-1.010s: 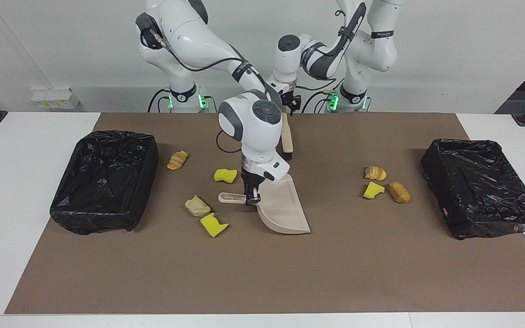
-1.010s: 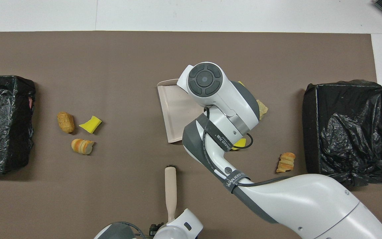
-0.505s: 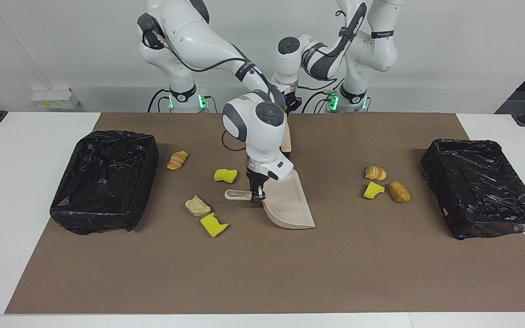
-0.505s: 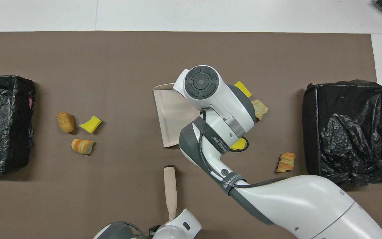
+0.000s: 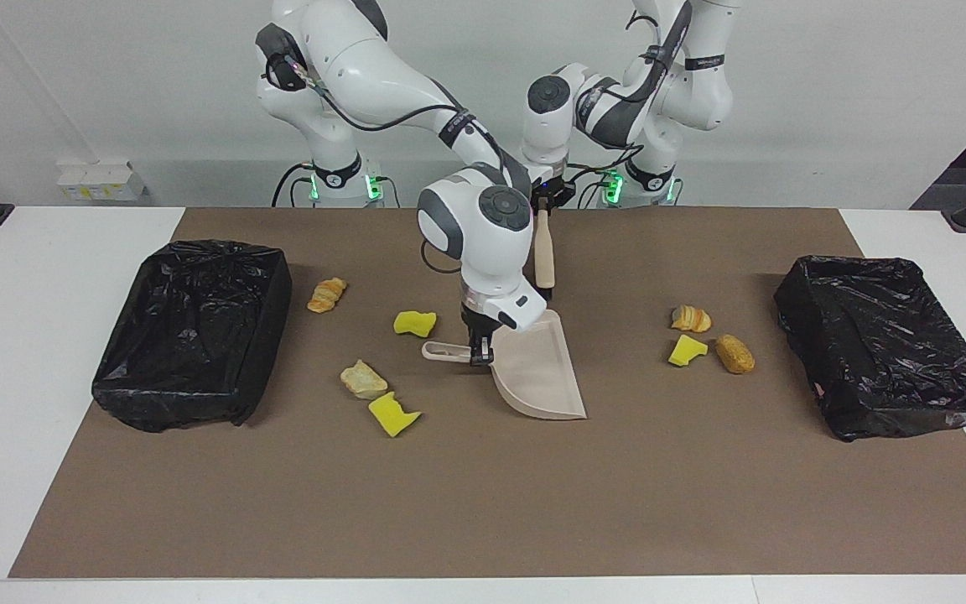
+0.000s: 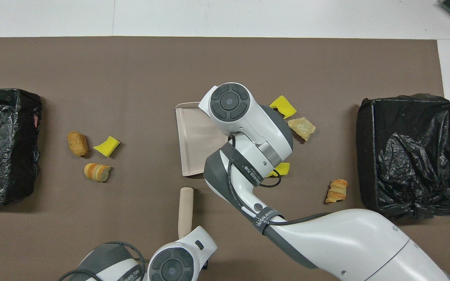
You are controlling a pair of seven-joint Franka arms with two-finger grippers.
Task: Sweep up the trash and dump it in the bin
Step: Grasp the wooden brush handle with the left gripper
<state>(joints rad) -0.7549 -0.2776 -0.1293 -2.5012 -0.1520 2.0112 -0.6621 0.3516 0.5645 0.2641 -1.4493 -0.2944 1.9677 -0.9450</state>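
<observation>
Now I see two black-bagged bins, one point(image 5: 192, 331) at the right arm's end of the table and one point(image 5: 885, 342) at the left arm's end, with no trash visible inside either. My right gripper point(image 5: 480, 352) is clenched on the handle of the empty dustpan point(image 5: 538, 376) mid-mat; my left gripper point(image 5: 543, 199) grasps the brush point(image 5: 543, 247) nearer the robots. Seven trash scraps point(image 5: 392, 414) lie scattered on the mat.

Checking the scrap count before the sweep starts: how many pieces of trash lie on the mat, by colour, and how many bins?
Yellow sponge chunks: 3
Tan-orange pastry pieces: 4
Black-lined bins: 2
Total: 7 scraps, 9 things with the bins. None sits in the dustpan.
</observation>
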